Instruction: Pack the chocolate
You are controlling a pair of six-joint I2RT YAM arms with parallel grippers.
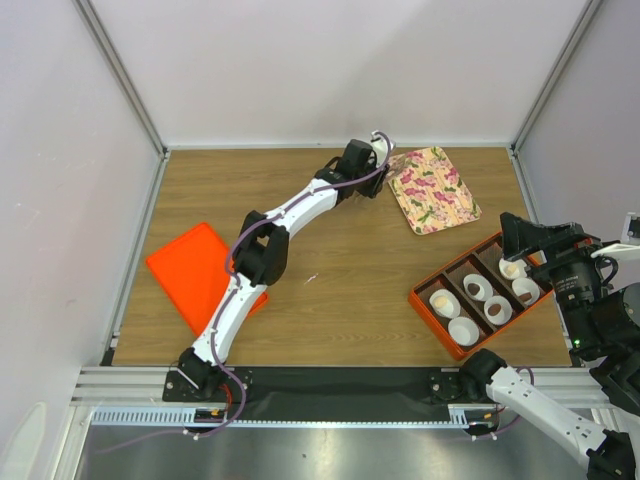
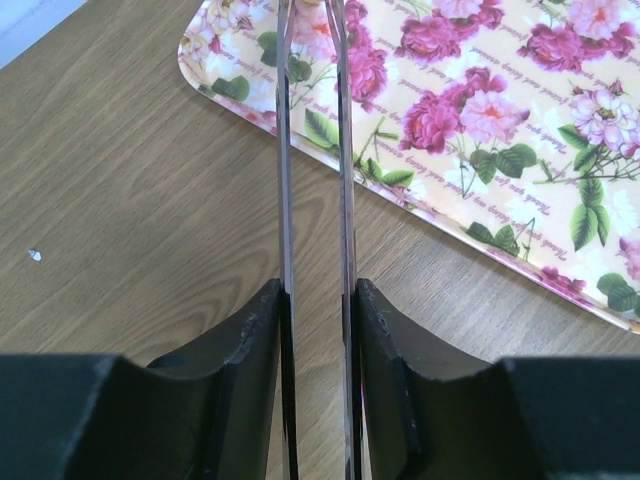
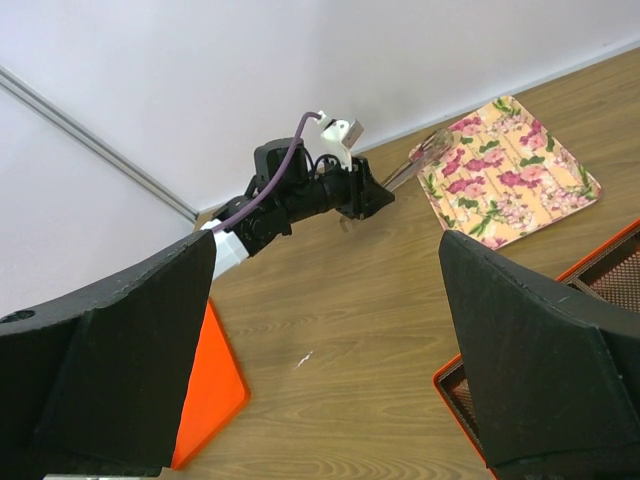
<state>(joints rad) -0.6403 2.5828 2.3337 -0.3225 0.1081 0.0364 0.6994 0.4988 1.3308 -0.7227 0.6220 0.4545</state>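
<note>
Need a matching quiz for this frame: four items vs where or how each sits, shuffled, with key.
1. floral tray
2. flat orange tray
3. divided orange box
4. right tool

A. holds white paper cups
B. left side of the table
C. jaws wide open, empty
D. far side, metal tongs reaching over its corner

Pairs: 1-D, 2-B, 3-A, 4-C

The upper-right tray (image 1: 433, 189) is yellow with pink roses and green leaves. The left tray (image 1: 195, 270) is orange, the cups (image 1: 463, 331) white, the chocolate (image 1: 495, 312) dark brown, the tongs (image 2: 285, 150) silver.
</note>
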